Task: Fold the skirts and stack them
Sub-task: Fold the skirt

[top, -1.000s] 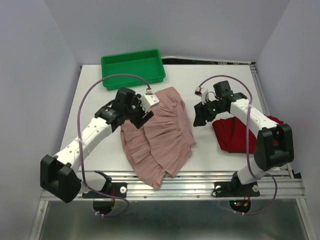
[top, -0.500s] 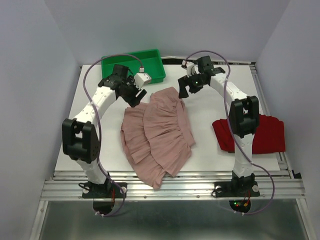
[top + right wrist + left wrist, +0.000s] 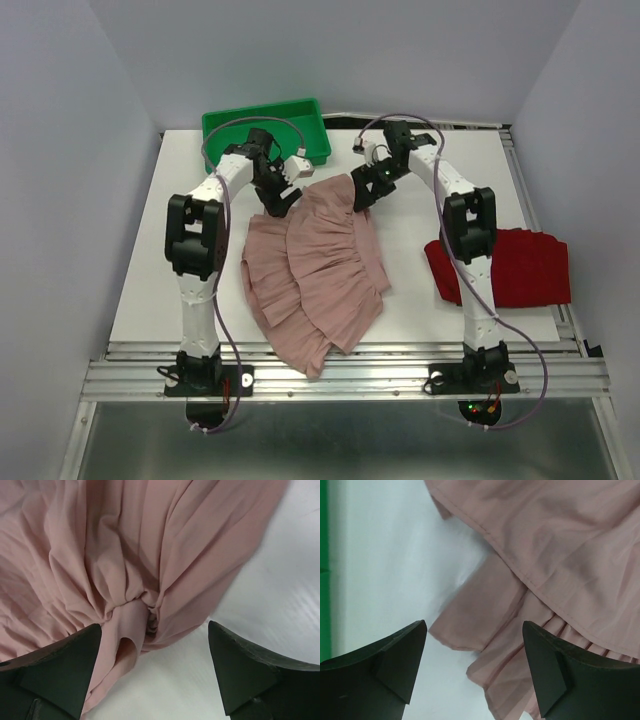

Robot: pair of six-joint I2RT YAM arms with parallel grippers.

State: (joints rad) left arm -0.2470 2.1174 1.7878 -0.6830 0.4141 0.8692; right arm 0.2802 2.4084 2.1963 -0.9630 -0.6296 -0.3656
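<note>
The dusty pink ruffled skirt (image 3: pixel 315 265) lies spread in the middle of the table. Its far left corner shows in the left wrist view (image 3: pixel 555 565) and its bunched far right corner in the right wrist view (image 3: pixel 115 555). My left gripper (image 3: pixel 281 203) is open, low over the skirt's far left corner (image 3: pixel 470 630). My right gripper (image 3: pixel 362 196) is open, low over the far right corner, with the gathered knot of cloth (image 3: pixel 150 612) between its fingers. Neither holds anything. The dark red skirt (image 3: pixel 510 268) lies folded at the right edge.
A green plastic tray (image 3: pixel 216 135) stands at the far left, just behind the left gripper; its edge shows in the left wrist view (image 3: pixel 324 570). White table surface (image 3: pixel 190 260) lies round the skirts. Grey walls close in the sides.
Both arms have swung from mid-table to the far edge of the pink skirt and come down over its two far corners. The skirts have not moved.
</note>
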